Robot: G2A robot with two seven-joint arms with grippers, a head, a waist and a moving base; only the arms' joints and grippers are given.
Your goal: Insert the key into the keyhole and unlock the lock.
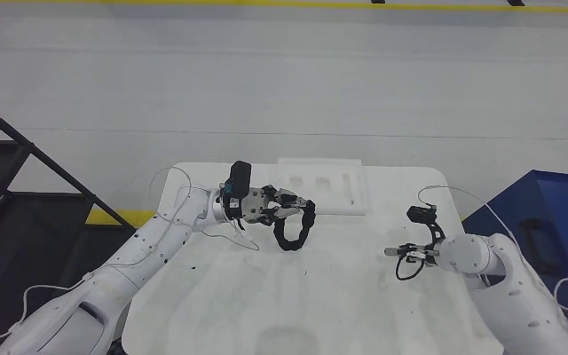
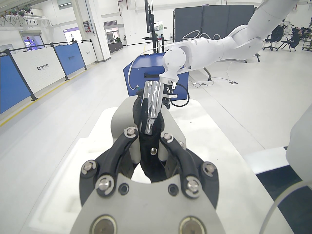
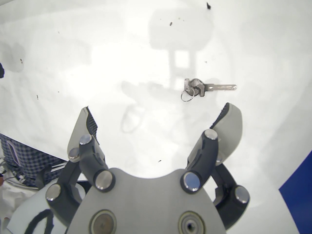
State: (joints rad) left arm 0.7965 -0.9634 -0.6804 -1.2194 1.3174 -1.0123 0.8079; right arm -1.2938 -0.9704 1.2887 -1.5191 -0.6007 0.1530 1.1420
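Chrome lock (image 2: 152,103) pinched in left hand (image 2: 148,120) | right hand (image 3: 157,107) spread | right wrist view: key (image 3: 209,88) flat on table (image 3: 73,37)

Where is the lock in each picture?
Top view: the lock, a black loop, hangs from the left end effector above the white table.
Left wrist view: straight ahead of the camera, gripped in the end effector, its shiny barrel sticking out towards the other arm.
Right wrist view: a dark bit at the picture's edge might be it; I cannot tell.
Shared landmark: the white table.
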